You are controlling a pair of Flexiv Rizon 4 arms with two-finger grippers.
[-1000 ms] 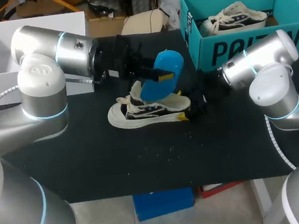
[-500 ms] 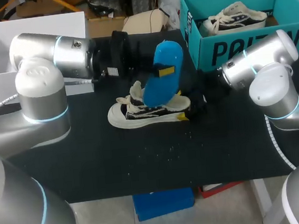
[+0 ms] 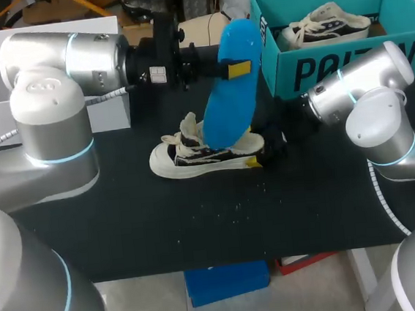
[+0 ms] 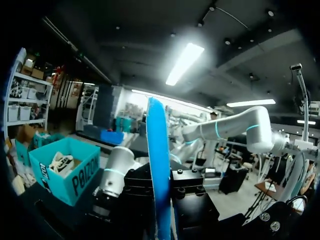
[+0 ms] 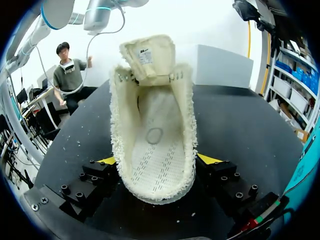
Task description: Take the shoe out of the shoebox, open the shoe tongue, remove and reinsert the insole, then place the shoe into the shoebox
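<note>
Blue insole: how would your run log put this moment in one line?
left fingers: shut on blue insole, out of shoe, above it | right fingers: shut on shoe heel | shoe: on table

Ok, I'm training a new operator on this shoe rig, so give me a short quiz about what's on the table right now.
1. True or false: the blue insole lies flat inside the shoe on the table.
2. What does the left pincer hold? A) a shoelace B) the blue insole C) nothing
3. Fill in: the right pincer is shut on the shoe's ___ end.
Key: 1 false; 2 B; 3 heel.
</note>
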